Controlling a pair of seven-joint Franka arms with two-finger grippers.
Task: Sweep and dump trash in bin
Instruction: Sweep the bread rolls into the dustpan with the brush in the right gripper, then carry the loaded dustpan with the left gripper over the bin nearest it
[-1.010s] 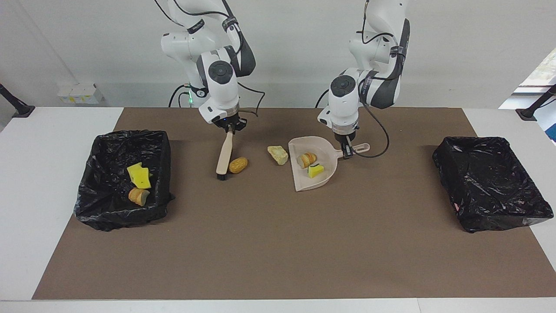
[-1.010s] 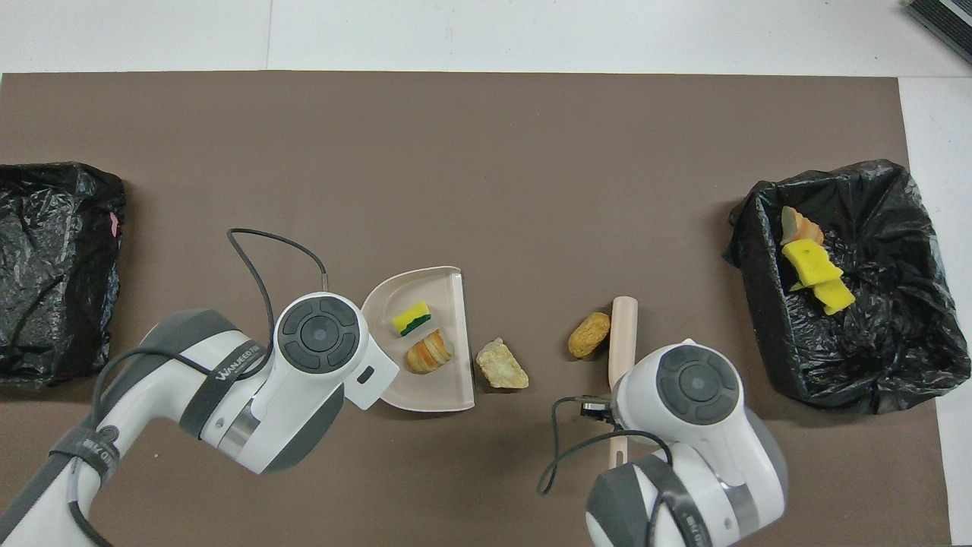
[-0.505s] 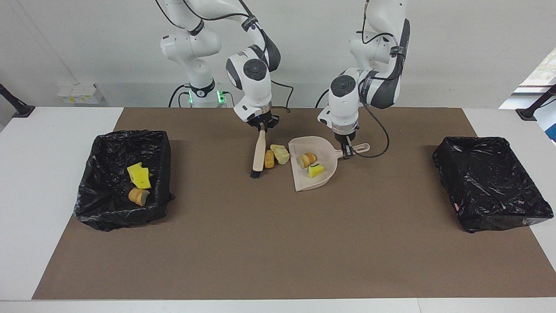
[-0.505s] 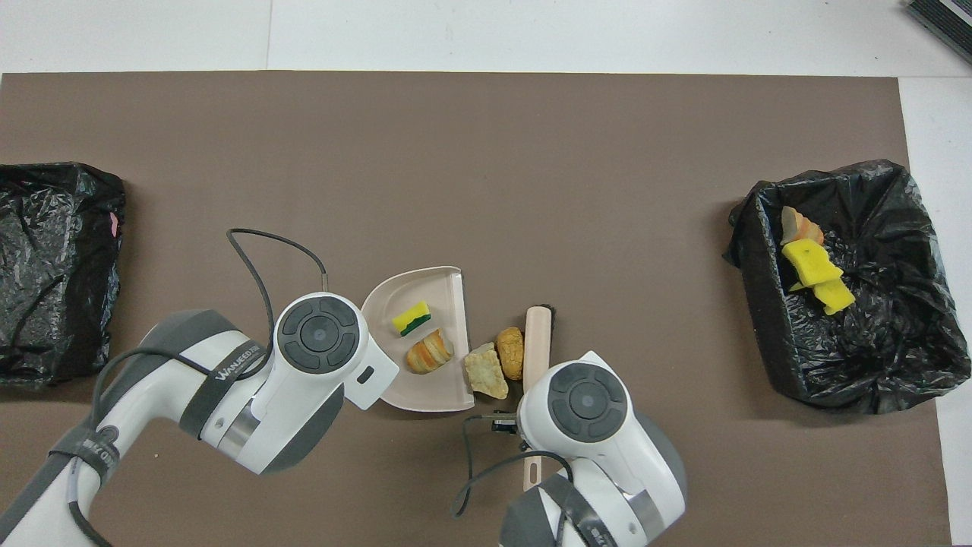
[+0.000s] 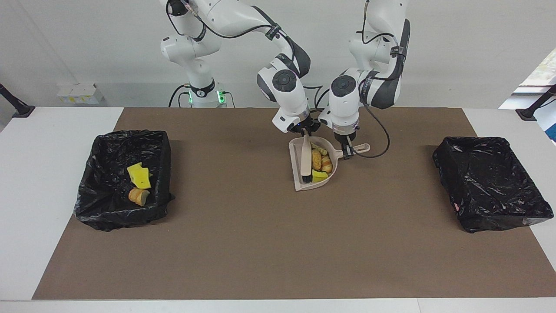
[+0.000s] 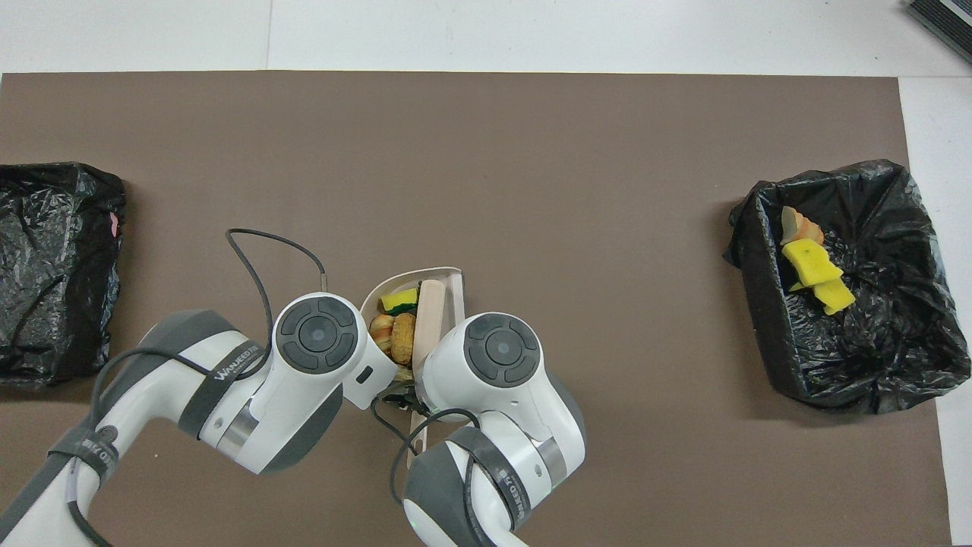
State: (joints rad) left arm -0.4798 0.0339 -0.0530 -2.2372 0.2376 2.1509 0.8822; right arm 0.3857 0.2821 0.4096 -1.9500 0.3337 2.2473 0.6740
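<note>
The beige dustpan [image 5: 299, 184] rests on the brown mat in the middle, close to the robots, and shows in the overhead view [image 6: 458, 282]. In it lie a yellow sponge chunk [image 5: 319, 176] and several tan bread-like lumps [image 5: 323, 163], also seen from overhead [image 6: 402, 338]. My left gripper [image 5: 346, 148] is shut on the dustpan's handle [image 5: 361, 148]. My right gripper [image 5: 305, 130] is shut on the beige brush [image 5: 306, 156], whose bristle end lies inside the pan against the trash. From overhead the brush [image 6: 430, 311] is partly hidden under the right wrist.
A black-lined bin [image 5: 108, 208] at the right arm's end holds yellow sponge pieces [image 5: 140, 175] and a bread piece [image 5: 139, 196]; it also shows from overhead [image 6: 873, 380]. A second black-lined bin [image 5: 491, 182] stands at the left arm's end. A black cable [image 6: 258, 258] loops beside the left arm.
My right gripper has swept the brush toward the left arm's end, pushing the potato-like lump and the pale bread chunk off the mat into the dustpan. The left gripper and dustpan have stayed put.
</note>
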